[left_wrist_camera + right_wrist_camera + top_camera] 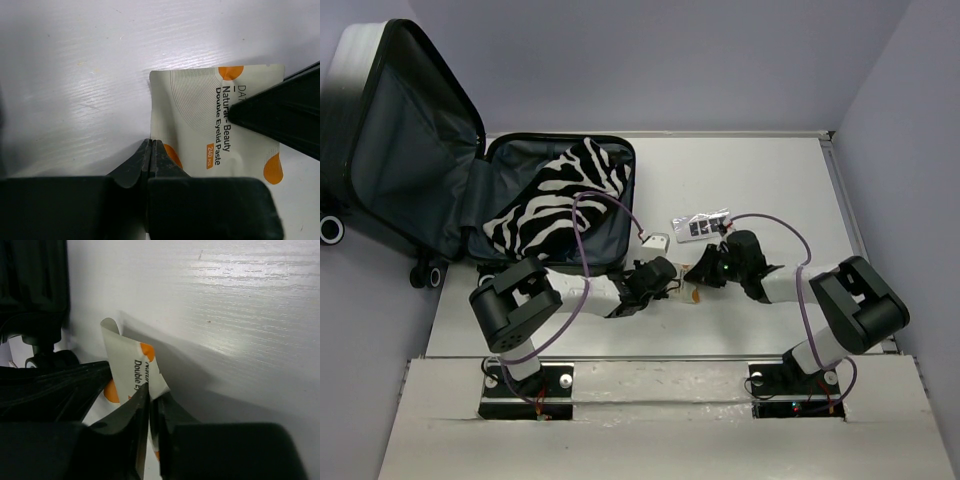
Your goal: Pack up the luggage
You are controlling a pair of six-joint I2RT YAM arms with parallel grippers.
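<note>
The luggage lies open at the far left, its dark lining showing and a zebra-print cloth in its right half. A small cream sachet with orange spots, printed "Double Eyelid Paste", is between both grippers near the table's middle. My left gripper is shut on the sachet's edge; it also shows in the top view. My right gripper is shut on the opposite end of the curled sachet; it also shows in the top view. Its finger shows over the sachet.
A small white cable connector on my left arm shows just right of the luggage. A white strip of items in clear packaging lies behind the right gripper. Purple cables loop over both arms. A raised wall edges the table at the right.
</note>
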